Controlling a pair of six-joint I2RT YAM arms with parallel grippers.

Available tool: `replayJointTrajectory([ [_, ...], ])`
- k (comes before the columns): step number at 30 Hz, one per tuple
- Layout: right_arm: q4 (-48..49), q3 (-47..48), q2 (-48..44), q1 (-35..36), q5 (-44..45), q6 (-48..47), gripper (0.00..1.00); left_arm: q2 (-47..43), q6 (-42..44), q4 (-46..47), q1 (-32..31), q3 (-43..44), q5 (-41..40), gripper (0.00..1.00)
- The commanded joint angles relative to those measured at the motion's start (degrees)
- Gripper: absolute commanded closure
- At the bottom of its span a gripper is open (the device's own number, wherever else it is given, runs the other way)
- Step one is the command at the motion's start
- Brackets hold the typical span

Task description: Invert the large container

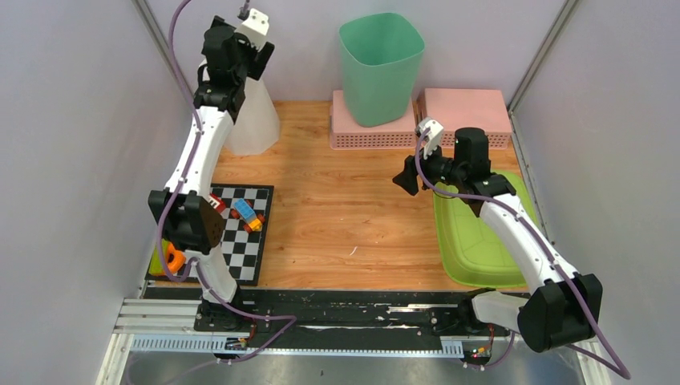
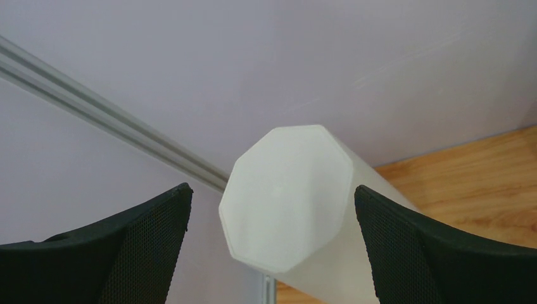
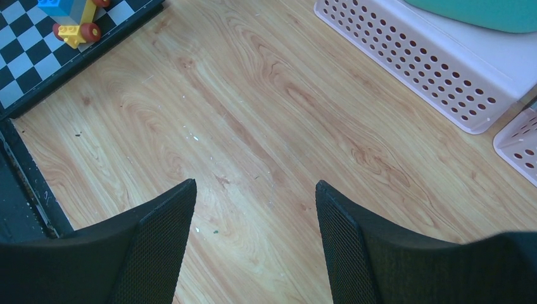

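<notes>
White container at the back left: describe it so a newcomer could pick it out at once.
On the wooden table, go to the far left corner. Directly under the left pincer stands the white container. Unlike the teal bin on the pink baskets, it is translucent white and tapered, with its many-sided closed end up.

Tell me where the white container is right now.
The white container stands at the far left in the top view, narrow end up, under the open left end effector and left of the pink baskets.

High rear view of whole table (image 1: 353, 224); wrist views close above white container (image 2: 285, 196) and over bare wood mid-table.
</notes>
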Motion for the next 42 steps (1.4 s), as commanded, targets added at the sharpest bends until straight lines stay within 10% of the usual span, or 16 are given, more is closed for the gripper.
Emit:
replayJointTrajectory([
  [1,0.3,-0.8,0.5,-0.9,0.7,-0.7,0.28,7.1,-3.2,-1.5,-0.7,5.2,-1.3,0.00],
  [42,0.0,-0.5,2.9,-1.6,1.8,-0.6,0.28,13.9,0.3,4.5,6.3,0.3,-5.5,0.00],
])
